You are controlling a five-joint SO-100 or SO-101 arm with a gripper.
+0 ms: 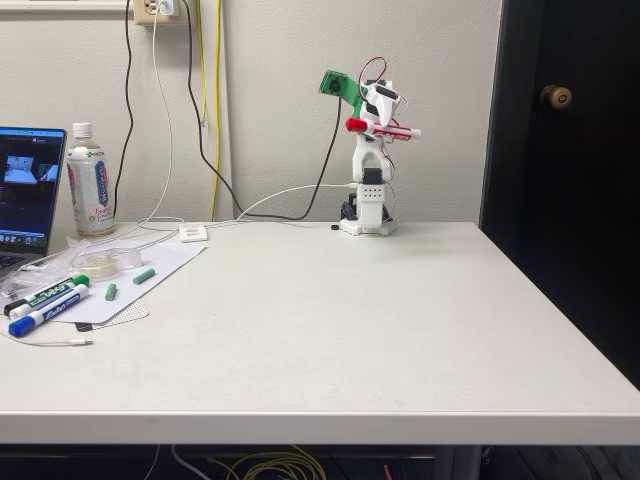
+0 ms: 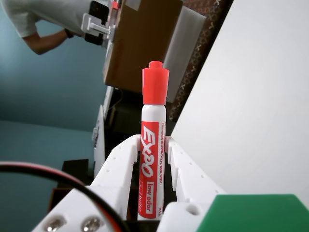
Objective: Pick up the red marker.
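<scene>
I have the red marker [image 1: 383, 128] clamped between my fingers [image 2: 152, 145], closed snugly on its white barrel partway along the label, with the red cap sticking out past my fingertips. In the fixed view it sits high above the worktop [image 1: 330, 320], lying roughly level across the top of my folded arm, well clear of the surface; I judge the pick as good as done, and holding it mid-barrel keeps it from tipping out. The fixed view also shows what my wrist camera cannot: the green-capped marker [image 1: 52, 291] and the blue-capped marker [image 1: 45, 312] lying far to the left of my base beside a bottle [image 1: 90, 180]. The wrist view alone shows both pads pressing the barrel's sides, and a person's arm [image 2: 43, 41] beyond.
</scene>
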